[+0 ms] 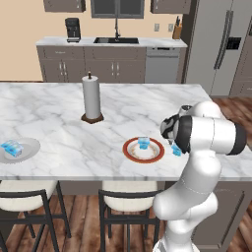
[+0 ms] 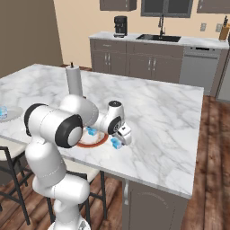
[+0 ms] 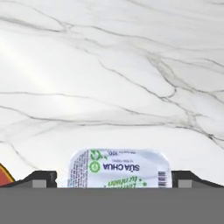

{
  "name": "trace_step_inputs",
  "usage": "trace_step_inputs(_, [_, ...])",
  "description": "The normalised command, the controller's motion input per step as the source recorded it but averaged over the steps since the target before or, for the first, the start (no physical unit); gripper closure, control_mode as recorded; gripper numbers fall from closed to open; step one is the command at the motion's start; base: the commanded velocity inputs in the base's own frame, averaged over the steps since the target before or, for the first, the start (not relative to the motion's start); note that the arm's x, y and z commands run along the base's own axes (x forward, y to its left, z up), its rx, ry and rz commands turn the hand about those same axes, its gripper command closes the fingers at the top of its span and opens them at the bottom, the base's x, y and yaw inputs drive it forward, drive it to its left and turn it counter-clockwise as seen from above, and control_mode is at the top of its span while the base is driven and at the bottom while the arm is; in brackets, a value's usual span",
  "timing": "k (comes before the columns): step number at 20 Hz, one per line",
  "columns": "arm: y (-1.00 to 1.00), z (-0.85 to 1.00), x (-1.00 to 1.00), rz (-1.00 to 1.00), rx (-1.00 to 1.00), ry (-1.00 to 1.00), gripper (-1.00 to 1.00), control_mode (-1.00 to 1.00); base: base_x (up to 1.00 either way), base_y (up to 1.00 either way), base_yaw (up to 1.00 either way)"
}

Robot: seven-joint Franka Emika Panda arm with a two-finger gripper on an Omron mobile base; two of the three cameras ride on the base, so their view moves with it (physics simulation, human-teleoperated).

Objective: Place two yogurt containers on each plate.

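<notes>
A yogurt container [image 3: 119, 168] lies on the marble counter just right of the red-rimmed plate [image 1: 132, 154]. My gripper [image 3: 116, 180] hangs low over it, open, with one finger tip [image 3: 43, 178] on each side and a gap to the pack. From the right base view the same pack [image 2: 117, 143] sits under the gripper [image 2: 120, 138]; from the left it peeks out beside my arm [image 1: 176, 149]. Another yogurt container [image 1: 143, 142] rests on the red-rimmed plate [image 2: 95, 143]. Far left, the pale grey plate [image 1: 28, 151] carries light-blue yogurt containers [image 1: 12, 147] close together.
A paper-towel roll on a dark angular base [image 1: 92, 101] stands mid-counter behind the plates. Stools [image 1: 123, 202] line the counter's near edge. Bare marble [image 3: 113, 65] stretches beyond the pack. A back counter with a sink [image 1: 116, 40] and a fridge stand far off.
</notes>
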Motion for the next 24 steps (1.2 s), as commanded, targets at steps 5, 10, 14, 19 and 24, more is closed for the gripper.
trace_step_inputs(5, [0.00, -0.33, 0.00, 0.00, 0.00, 0.00, -1.00, -1.00, 0.00, 0.00, 0.00])
trace_step_inputs(10, [0.14, -0.18, 0.00, 0.00, 0.00, 0.00, 1.00, -1.00, 0.00, 0.00, 0.00])
trace_step_inputs(14, [0.23, 0.01, -0.08, 0.00, 0.00, 0.00, 1.00, -1.00, 0.00, 0.00, 0.00])
trace_step_inputs(19, [-0.01, 0.27, -0.33, 0.00, 0.00, -0.06, 1.00, -1.00, 0.00, 0.00, 0.00])
trace_step_inputs(24, [0.17, 0.98, -0.75, 0.00, 0.01, -0.06, 1.00, -1.00, 0.00, 0.00, 0.00])
